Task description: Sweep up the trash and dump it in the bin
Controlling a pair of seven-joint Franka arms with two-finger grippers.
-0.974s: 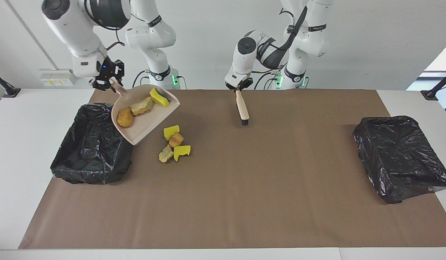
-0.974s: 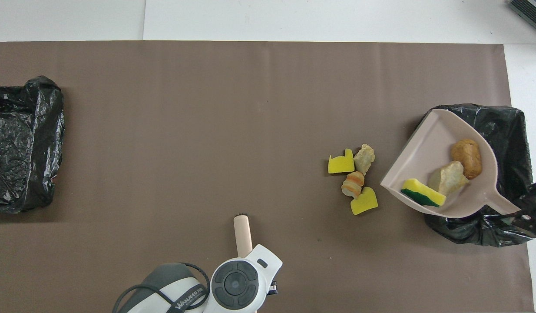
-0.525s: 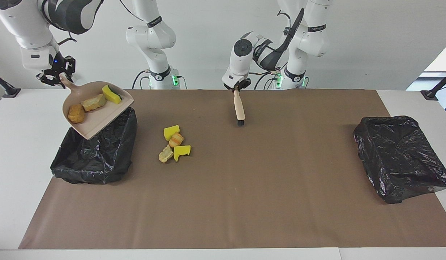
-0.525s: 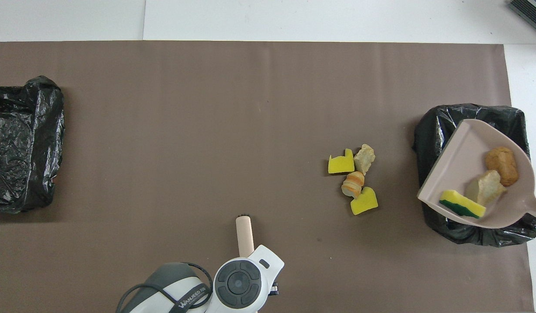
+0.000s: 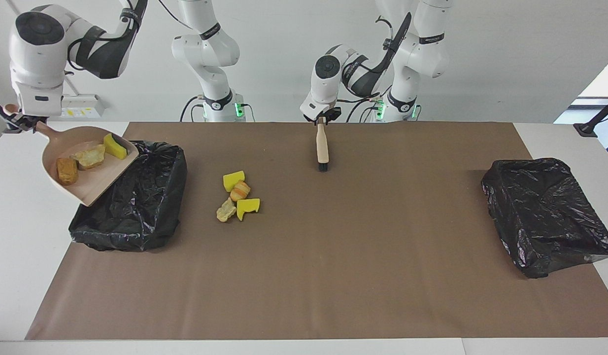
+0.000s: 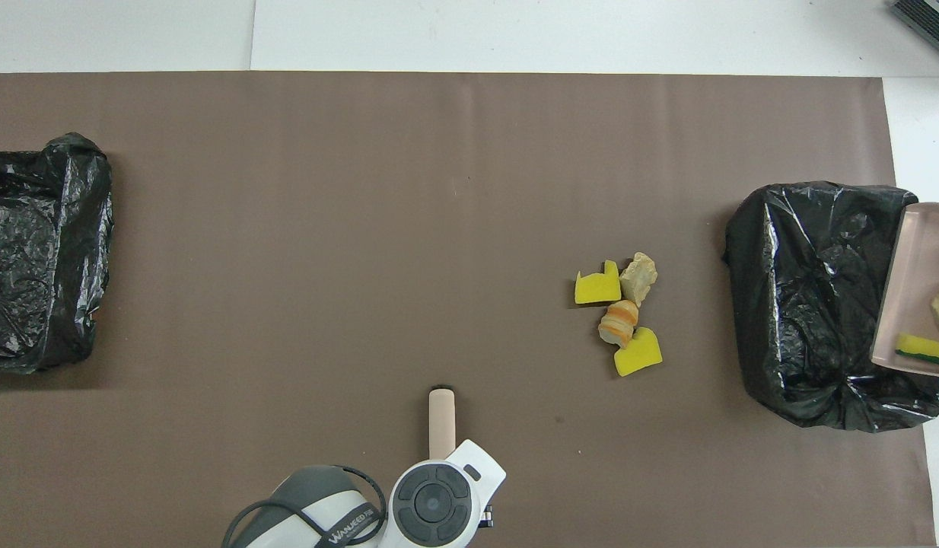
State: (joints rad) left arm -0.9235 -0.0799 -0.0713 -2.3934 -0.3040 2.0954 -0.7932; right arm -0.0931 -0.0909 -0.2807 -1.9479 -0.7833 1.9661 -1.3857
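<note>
Right gripper (image 5: 25,123): your fingers are clamped on the dustpan (image 5: 94,180) handle, holding the pan up over the outer edge of the black-lined bin (image 5: 136,197) at the right arm's end of the table.
Left gripper (image 5: 322,121): it is at the handle of the brush (image 5: 322,148), bristles down at the mat (image 5: 333,246); you cannot tell how tightly the fingers sit on the handle.
Trash (image 5: 237,197): four pieces lie on the mat beside the bin; three more ride in the pan.
Risk: only the pan's lip overhangs the bin, so tipping from here could spill pieces onto the white table.
Materials: smooth beige plastic pan; crinkly glossy bin liner; spongy yellow wedges, one green-backed; crusty bread-like chunks that roll.
</note>
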